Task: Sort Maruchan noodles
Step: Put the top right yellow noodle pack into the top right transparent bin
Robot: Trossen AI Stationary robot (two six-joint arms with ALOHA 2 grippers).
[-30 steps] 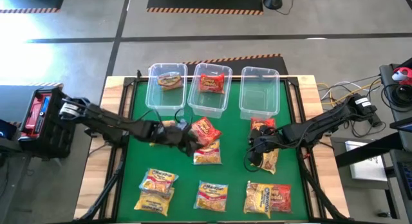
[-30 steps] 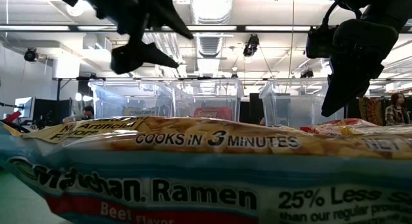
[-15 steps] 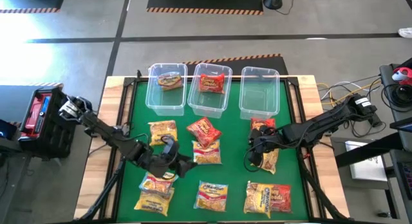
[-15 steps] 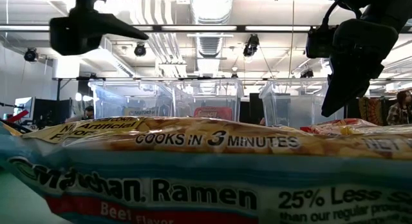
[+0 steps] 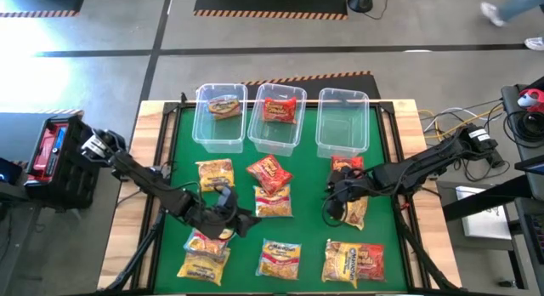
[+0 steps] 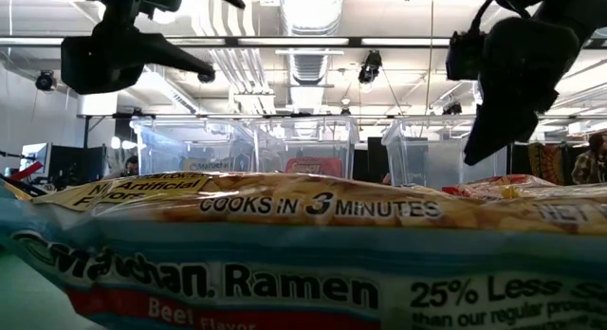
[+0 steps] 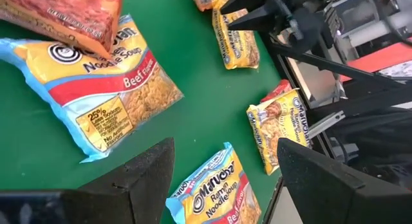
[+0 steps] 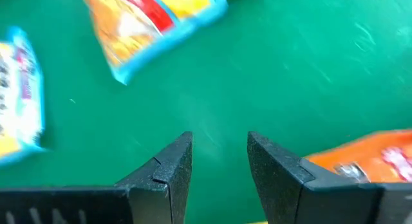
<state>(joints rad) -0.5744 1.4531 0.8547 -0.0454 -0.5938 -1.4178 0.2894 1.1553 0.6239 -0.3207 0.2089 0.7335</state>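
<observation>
Left pincer: I have the left pincer (image 5: 238, 219) over the green table (image 5: 306, 173), low and left of centre, its fingers spread wide with nothing between them.

Nearest packet: the yellow Maruchan packet (image 5: 208, 238) lies just beside it at about 8 o'clock in the overhead view; part of it is hidden under the wrist.

Long axis: I judge that packet to run roughly 10 to 4 o'clock, though the arm covers too much for certainty.

Alternative target: the beef-flavour packet (image 5: 274, 202) sits at about 2 o'clock from the same pincer, near it, with a red packet (image 5: 270, 171) overlapping its far edge.

Right pincer: the right pincer (image 5: 337, 196) is down low over bare green at the right, fingers narrowly parted and gripping nothing; an orange packet (image 5: 346, 166) lies just beside it at 12 o'clock.

Nearer arm: the left, in my judgement, for either of the two packets named first.

Bins: three clear bins (image 5: 342, 122) stand along the far edge; the left and middle ones each hold one packet, the right one none.

Remaining noodles: the other loose packets (image 5: 353, 262) lie along the near edge, save one in front of the left bin and one under the right arm.
</observation>
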